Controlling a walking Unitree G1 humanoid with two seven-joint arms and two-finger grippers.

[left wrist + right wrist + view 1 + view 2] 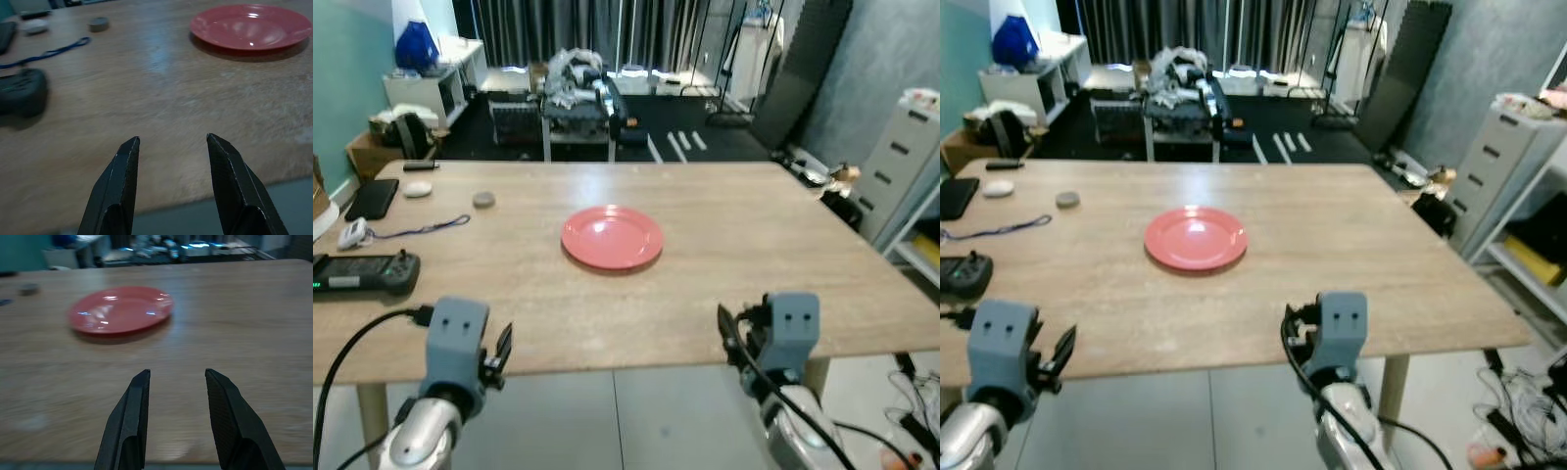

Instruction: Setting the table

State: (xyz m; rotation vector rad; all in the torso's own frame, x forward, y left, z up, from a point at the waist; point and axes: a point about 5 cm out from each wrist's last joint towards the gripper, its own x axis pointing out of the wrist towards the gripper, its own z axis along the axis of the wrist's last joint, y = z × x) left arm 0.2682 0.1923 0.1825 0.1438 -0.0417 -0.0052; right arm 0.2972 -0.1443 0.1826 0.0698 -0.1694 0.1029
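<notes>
Arms level at the table (724, 255) edge, left gripper (171, 144) and right gripper (176, 377) jaws apparently parted, empty.

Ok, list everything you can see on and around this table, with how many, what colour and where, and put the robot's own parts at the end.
table: one, light wood, across the middle of the scene
plate: one, red, near the table's centre
game controller: one, black, left edge of the table
tablet: one, black, far left of the table
lanyard: one, blue, left part of the table, beyond the controller
small disc: one, grey, left of the plate, farther back
drawer cabinet: one, pale grey, on the floor to the right
cluttered cart: one, white frame, behind the table
left claw: one, black fingers, open, at the table's near edge
right claw: one, black fingers, open, at the near edge, facing the plate
</notes>
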